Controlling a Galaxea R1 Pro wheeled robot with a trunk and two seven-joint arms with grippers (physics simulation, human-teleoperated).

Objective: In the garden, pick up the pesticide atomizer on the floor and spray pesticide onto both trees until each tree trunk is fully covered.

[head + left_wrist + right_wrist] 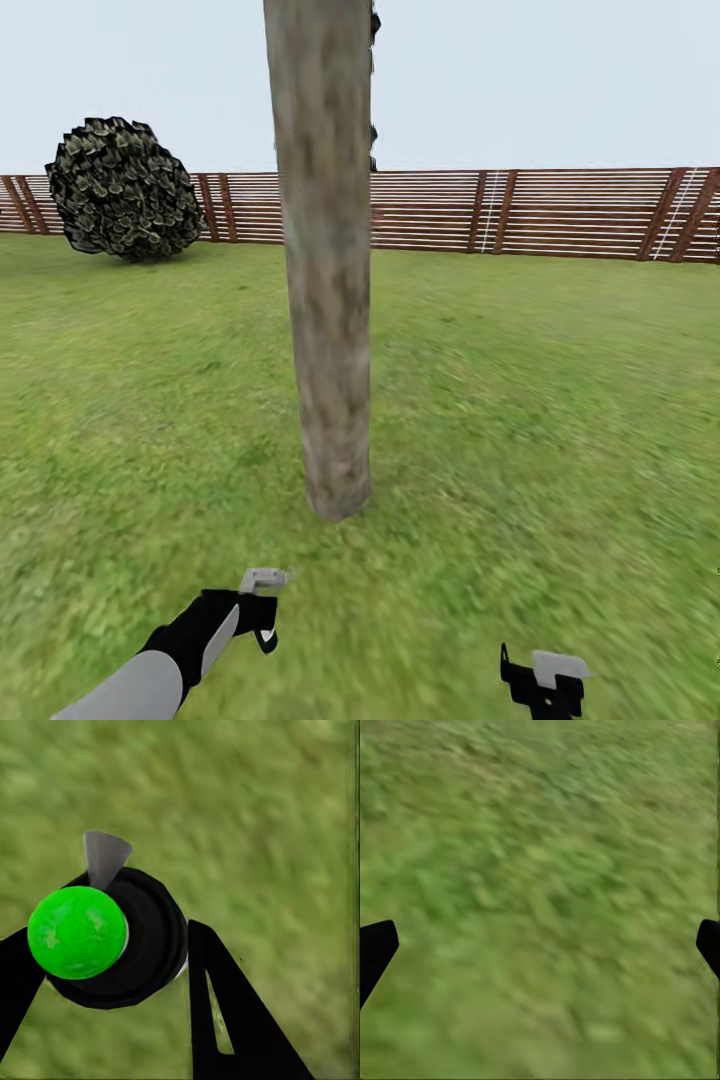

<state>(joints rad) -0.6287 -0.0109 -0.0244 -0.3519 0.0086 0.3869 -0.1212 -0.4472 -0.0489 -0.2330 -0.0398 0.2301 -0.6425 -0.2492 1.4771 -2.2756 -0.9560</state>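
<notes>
Green-capped atomizer [105, 945] pinched in our left tool [112, 967]; right tool [540, 945] spread; trunk [325, 300] ahead.

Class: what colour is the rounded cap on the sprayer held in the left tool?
Bright green, on a black body; the left wrist view shows it best.

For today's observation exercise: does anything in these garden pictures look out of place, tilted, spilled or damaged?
Nothing stands out. The tree trunk stands nearly upright on the grass, the fence runs unbroken, and the left tool holds the atomizer. No white mist shows on the trunk.
</notes>
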